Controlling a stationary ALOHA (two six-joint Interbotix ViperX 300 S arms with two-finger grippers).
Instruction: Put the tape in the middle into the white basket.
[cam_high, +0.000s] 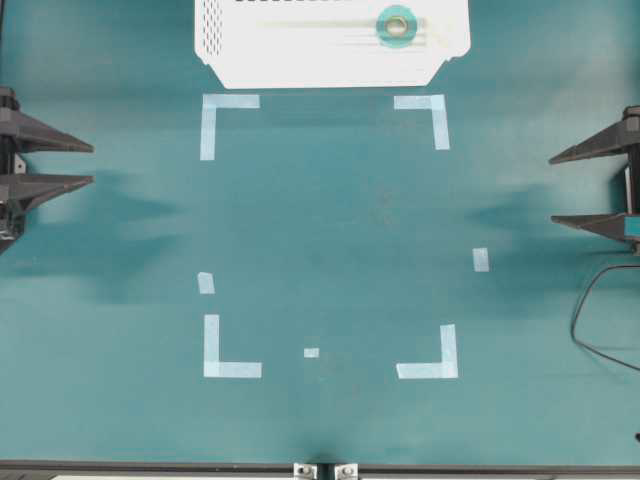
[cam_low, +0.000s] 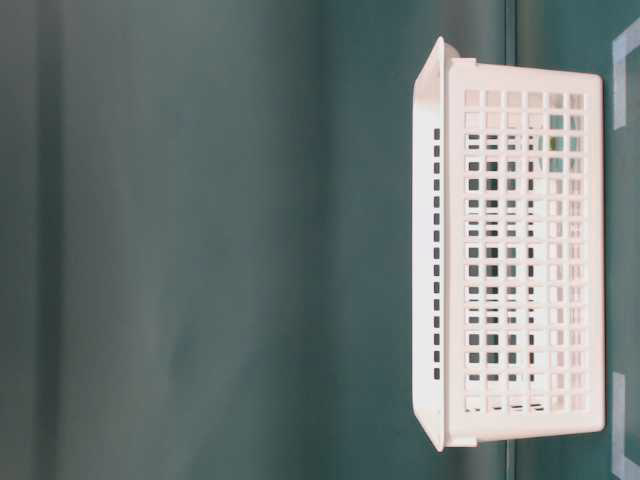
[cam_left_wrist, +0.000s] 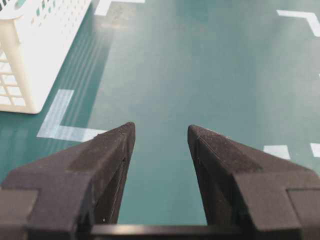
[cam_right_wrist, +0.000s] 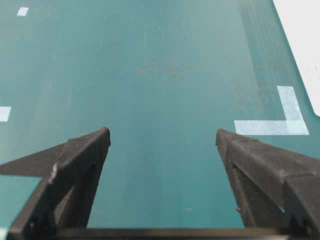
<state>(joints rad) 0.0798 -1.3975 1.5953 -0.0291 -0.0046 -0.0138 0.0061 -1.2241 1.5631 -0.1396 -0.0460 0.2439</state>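
Tape (cam_high: 396, 26) sits inside the white basket (cam_high: 240, 60) at the worktop's (cam_high: 330, 230) far edge. Your left end effector (cam_left_wrist: 159, 135) stands parted and empty, your right end effector (cam_right_wrist: 162, 137) spread wide, gripping nothing. You've no readable labels anywhere.

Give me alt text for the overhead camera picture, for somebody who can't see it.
A small teal tape roll lies inside a large white perforated plastic basket at the top edge of a teal table. Pale-blue tape corner marks frame a bare square in the middle. The black left gripper and right gripper sit open at the sides, holding nothing.
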